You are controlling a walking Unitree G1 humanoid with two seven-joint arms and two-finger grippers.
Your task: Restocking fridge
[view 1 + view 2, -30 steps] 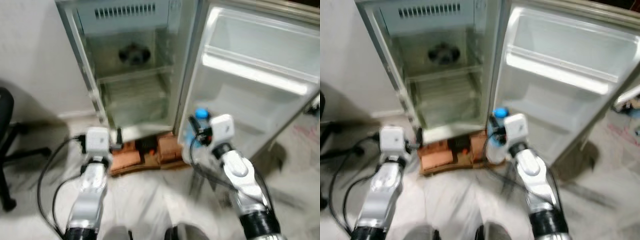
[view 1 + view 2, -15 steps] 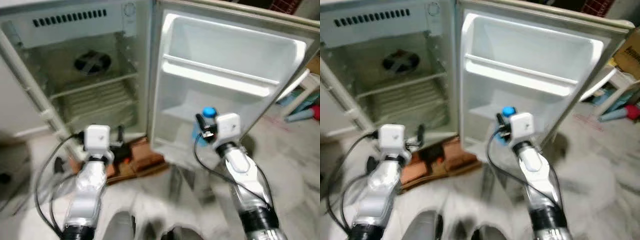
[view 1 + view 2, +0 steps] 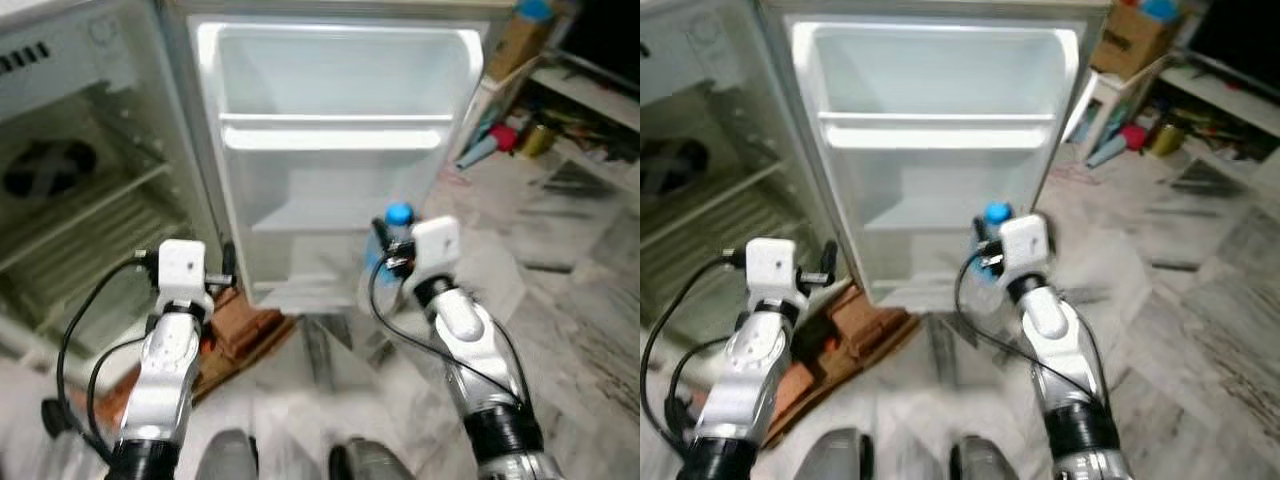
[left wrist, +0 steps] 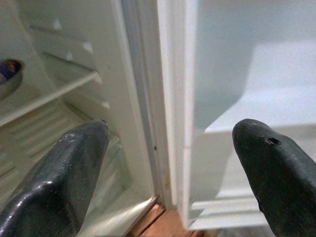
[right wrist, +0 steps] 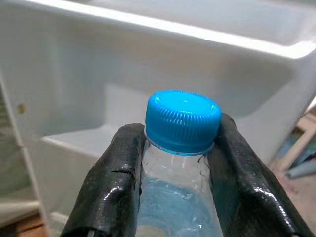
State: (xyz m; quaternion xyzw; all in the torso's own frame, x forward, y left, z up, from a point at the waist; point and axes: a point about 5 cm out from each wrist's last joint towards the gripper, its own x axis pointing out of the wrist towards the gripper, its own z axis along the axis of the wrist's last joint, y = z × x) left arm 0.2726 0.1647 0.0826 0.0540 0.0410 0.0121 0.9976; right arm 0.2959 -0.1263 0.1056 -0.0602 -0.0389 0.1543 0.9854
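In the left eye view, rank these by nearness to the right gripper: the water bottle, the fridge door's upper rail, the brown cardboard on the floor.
1. Water bottle: clamped in the right gripper.
2. Brown cardboard: on the floor, to the gripper's left.
3. Upper rail: higher on the open door.

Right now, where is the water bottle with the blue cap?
The water bottle is held by the right gripper, before the open fridge door, near its lower shelf.
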